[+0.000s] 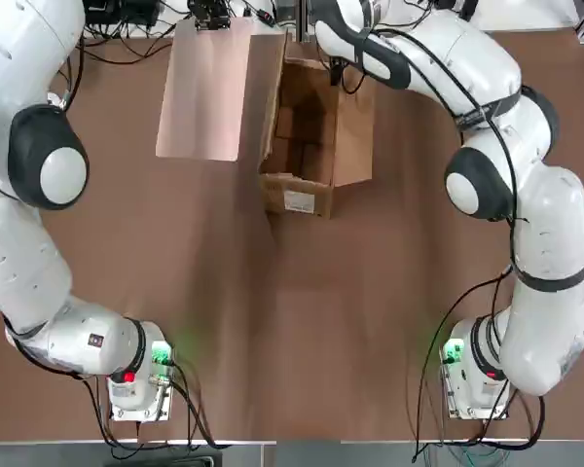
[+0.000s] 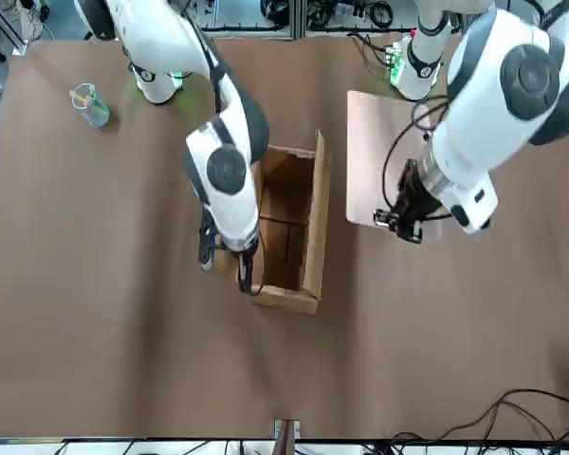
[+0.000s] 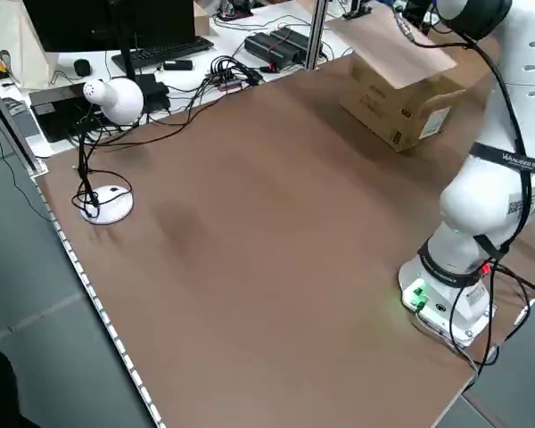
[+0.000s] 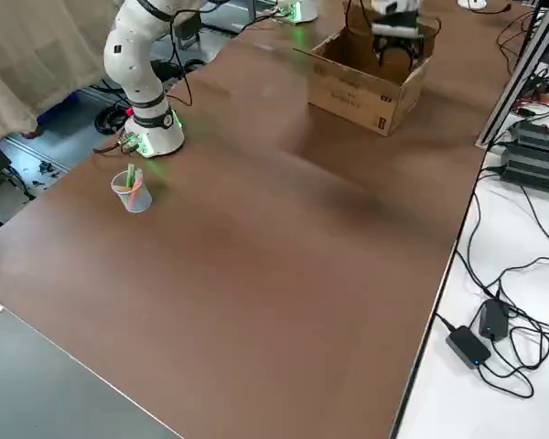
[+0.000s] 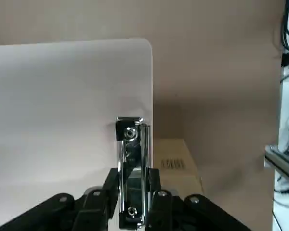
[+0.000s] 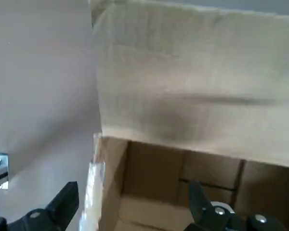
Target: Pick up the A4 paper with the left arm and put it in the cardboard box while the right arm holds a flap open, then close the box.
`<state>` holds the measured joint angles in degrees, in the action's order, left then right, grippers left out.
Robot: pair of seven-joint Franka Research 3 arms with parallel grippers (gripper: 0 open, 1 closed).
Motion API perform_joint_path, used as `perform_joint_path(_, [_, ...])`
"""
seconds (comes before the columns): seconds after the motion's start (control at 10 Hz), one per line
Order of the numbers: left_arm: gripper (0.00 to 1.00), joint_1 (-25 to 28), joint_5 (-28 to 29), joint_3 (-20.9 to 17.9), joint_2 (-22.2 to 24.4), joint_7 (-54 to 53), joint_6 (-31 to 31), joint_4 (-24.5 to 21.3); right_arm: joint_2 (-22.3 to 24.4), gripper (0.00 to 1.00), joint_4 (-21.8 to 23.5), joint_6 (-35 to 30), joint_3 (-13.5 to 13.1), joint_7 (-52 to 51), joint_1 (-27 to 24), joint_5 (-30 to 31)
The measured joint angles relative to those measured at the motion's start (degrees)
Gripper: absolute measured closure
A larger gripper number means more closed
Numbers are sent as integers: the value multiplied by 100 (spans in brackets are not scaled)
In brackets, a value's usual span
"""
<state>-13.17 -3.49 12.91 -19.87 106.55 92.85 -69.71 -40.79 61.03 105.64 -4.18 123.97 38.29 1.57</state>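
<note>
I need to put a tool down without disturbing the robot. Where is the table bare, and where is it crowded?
Bare: the wide stretch between the two arm bases and the cardboard box, and the span between the plastic cup and the box. Crowded: the far edge, where the left gripper holds the A4 paper beside the box and the right gripper hangs open at the box's rim.

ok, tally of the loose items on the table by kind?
Cardboard box: 1
A4 paper on a clipboard, held by the left gripper: 1
Plastic cup with sticks in it: 1
Total: 3
</note>
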Motion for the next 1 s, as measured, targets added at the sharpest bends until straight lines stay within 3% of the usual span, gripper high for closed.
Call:
perform_joint_path(0.2, [70,-137,-206,2,199,133,-22,32,495,0,-53,-815,60,-371,8,0])
perform_joint_path(0.4, [70,-344,-348,3,347,340,-15,77,891,0,-50,-1636,41,-1426,-258,6])
perform_joint_path(0.7, [70,-795,-429,3,377,739,329,202,1144,0,-45,-1804,8,-4195,-1423,10])
perform_joint_path(1.0, [70,-1109,-432,3,376,1262,1102,210,1304,0,-43,-1818,-17,-7005,-2258,19])
